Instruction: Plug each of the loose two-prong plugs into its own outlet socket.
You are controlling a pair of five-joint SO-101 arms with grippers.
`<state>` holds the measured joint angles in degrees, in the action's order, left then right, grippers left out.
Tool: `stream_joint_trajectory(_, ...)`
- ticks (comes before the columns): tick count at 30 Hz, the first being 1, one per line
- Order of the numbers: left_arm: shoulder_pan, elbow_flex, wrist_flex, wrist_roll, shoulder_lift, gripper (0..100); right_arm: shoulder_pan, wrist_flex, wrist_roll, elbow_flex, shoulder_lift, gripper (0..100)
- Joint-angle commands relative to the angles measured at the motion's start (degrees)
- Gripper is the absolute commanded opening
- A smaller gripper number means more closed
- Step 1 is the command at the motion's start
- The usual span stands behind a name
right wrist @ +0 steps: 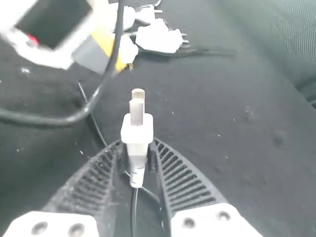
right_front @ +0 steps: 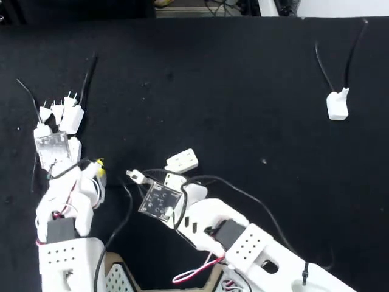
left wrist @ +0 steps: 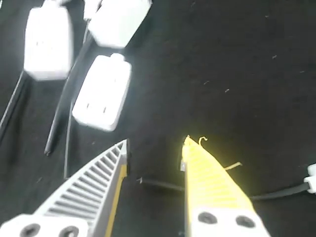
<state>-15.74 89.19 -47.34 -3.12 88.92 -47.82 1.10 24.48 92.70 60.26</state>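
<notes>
Right jaws clamped on plug [right wrist: 137, 129], prongs [right wrist: 138, 100] forward, just beside loose socket [right_front: 182, 160]. Left jaws partly open, empty, well away from that socket. Advice: pin socket first, square prongs to its face, push straight.

No text, number, label or sign can be read anywhere on the table. The circuit board [right_front: 159, 201] on the right arm's wrist carries a few pale marks, too small to make out.
</notes>
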Motion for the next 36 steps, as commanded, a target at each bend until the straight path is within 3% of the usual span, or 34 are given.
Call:
stream_joint_trajectory(1,2.51,1.19,-0.26,0.26,6.77,18,-0.88,-2.02,-0.44,0.31,1.45,1.0)
stream_joint_trajectory(8,6.29,2.33,-7.38,0.70,15.82,18,-0.88,-1.85,-7.38,-0.04,1.45,1.0)
stream_joint_trajectory(22,6.55,-0.13,-7.65,0.26,15.03,18,-2.73,-0.97,-7.56,1.54,1.36,1.0)
stream_joint_trajectory(30,11.65,-3.38,-9.85,0.26,15.03,18,-2.73,-0.88,-7.30,1.80,1.36,1.0)
stream_joint_trajectory(36,11.82,-3.12,-9.41,0.26,15.12,18,-2.73,-0.88,-7.30,2.42,1.36,1.0)
